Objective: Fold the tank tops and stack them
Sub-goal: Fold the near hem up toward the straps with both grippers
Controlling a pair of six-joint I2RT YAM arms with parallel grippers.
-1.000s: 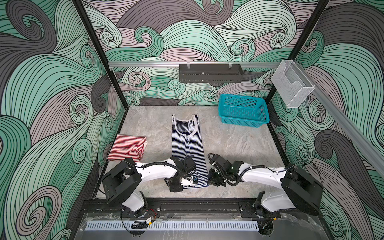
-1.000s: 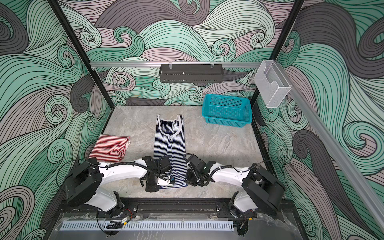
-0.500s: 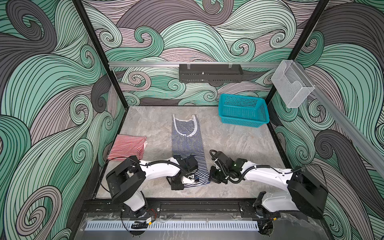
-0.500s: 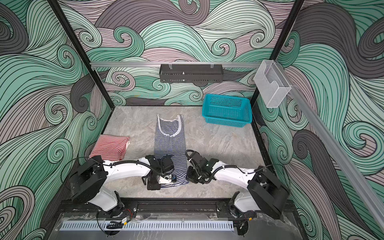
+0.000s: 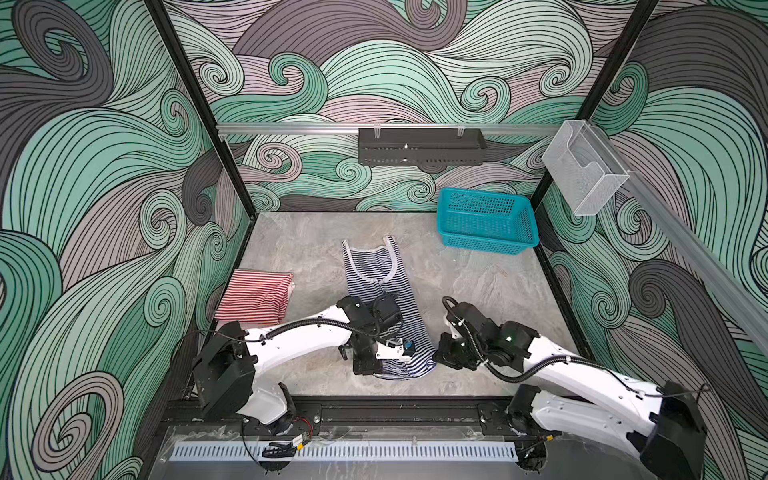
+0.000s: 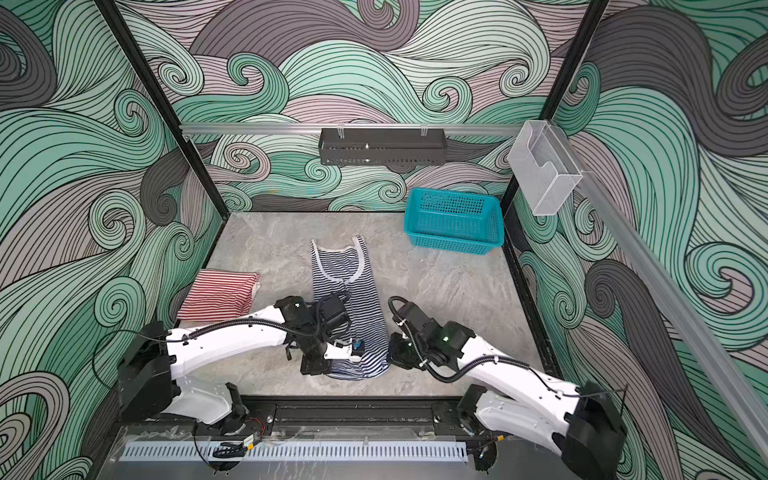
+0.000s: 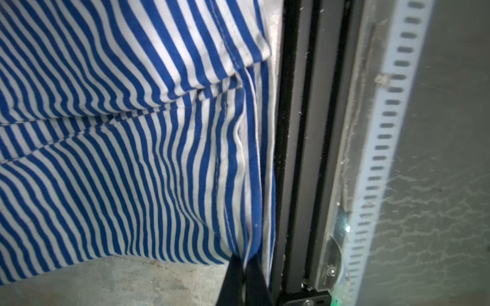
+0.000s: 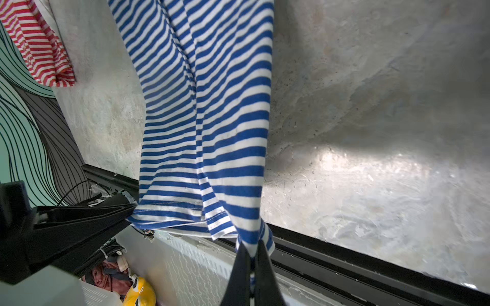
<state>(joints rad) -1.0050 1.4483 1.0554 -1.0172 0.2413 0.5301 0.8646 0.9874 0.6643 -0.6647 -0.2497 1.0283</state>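
Hem of navy top [image 8: 206, 119] pinched

No readable text, labels, brands, numbers or signs in any view.

In both top views the left white-and-black robot arm [image 5: 299, 343] stretches from its base at lower left toward lower centre, lying low, wrist bent down in the frame. The left gripper [image 5: 372, 371] has its black fingers [image 7: 233, 278] pinched together on a hem corner of the navy-and-white striped knit tank top [image 5: 405, 299]. The right white-and-black robot arm [image 5: 582, 374] reaches in from lower right, elbow raised. The right gripper [image 8: 252, 250] is clamped on the hem's opposite corner.
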